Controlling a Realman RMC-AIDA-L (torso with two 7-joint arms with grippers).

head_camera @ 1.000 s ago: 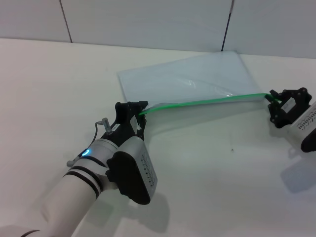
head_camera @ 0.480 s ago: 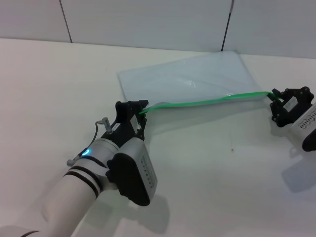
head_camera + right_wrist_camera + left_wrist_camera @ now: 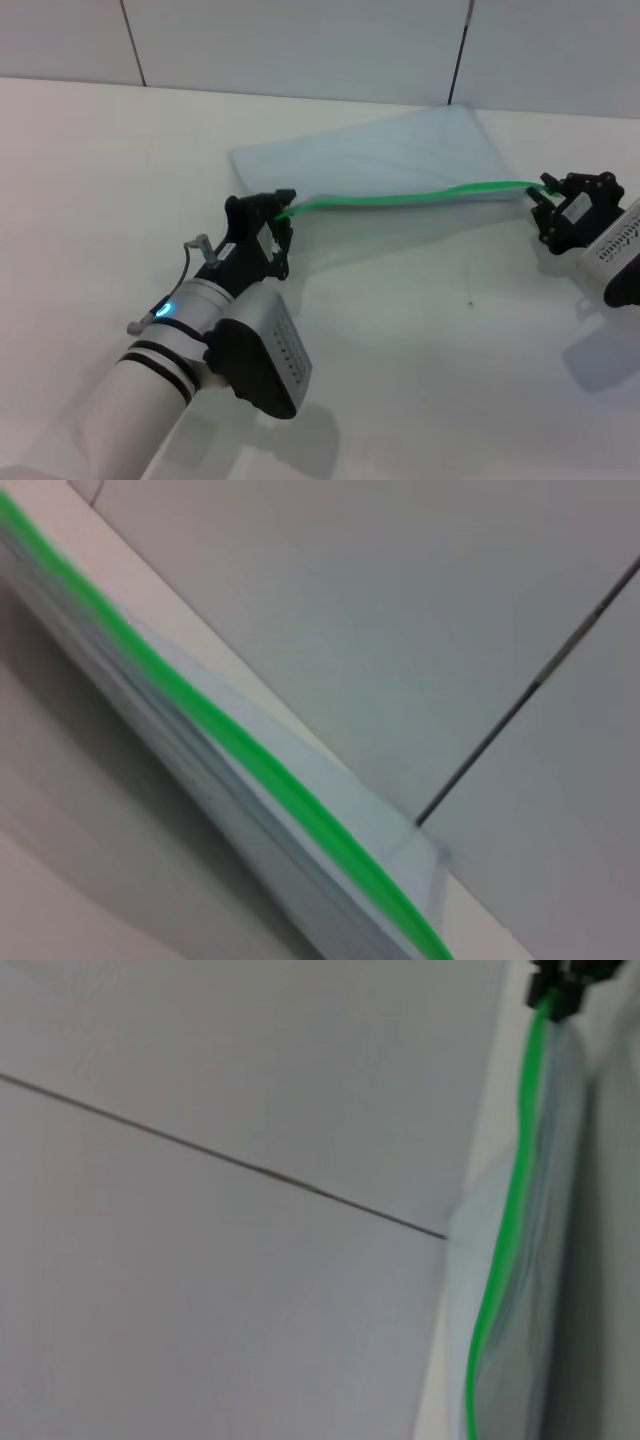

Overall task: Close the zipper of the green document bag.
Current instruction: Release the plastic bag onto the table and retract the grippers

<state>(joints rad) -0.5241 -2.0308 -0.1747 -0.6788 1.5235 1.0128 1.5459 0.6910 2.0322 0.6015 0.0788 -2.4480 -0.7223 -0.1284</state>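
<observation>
1. Head view: the green document bag (image 3: 400,160) lies on the tabletop (image 3: 420,340) toward its far edge, by the wall. The zipper (image 3: 410,196) runs along the bag's near long edge, bowed and lifted. The left gripper (image 3: 278,212) pinches the zipper's left end; the right gripper (image 3: 546,190) pinches its right end, near the tabletop's right edge.
2. Left wrist view: the zipper (image 3: 505,1230) stretches away to the right gripper (image 3: 556,982); the slider tab cannot be made out.
3. Right wrist view: the zipper (image 3: 250,760) and bag (image 3: 190,780) show, no fingers.
4. My judgement: keep the strip taut and straight, one end anchored, and pull along its line. The near tabletop offers plenty of free room.
</observation>
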